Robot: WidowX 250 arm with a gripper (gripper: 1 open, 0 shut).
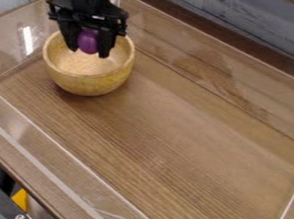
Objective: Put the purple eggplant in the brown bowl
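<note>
The brown bowl (88, 66) sits at the back left of the wooden table, round with a thick rim and a pale inside. My gripper (86, 42) hangs straight down over the bowl's far half, shut on the purple eggplant (87, 41). The eggplant shows as a small glossy purple piece between the black fingers, above the bowl's inside. I cannot tell whether it touches the bowl.
A clear plastic wall (47, 175) fences the wooden table (187, 137) along its front and left sides. A grey plank wall (255, 19) runs behind. Something yellow and black (18, 202) sits outside the fence at the lower left.
</note>
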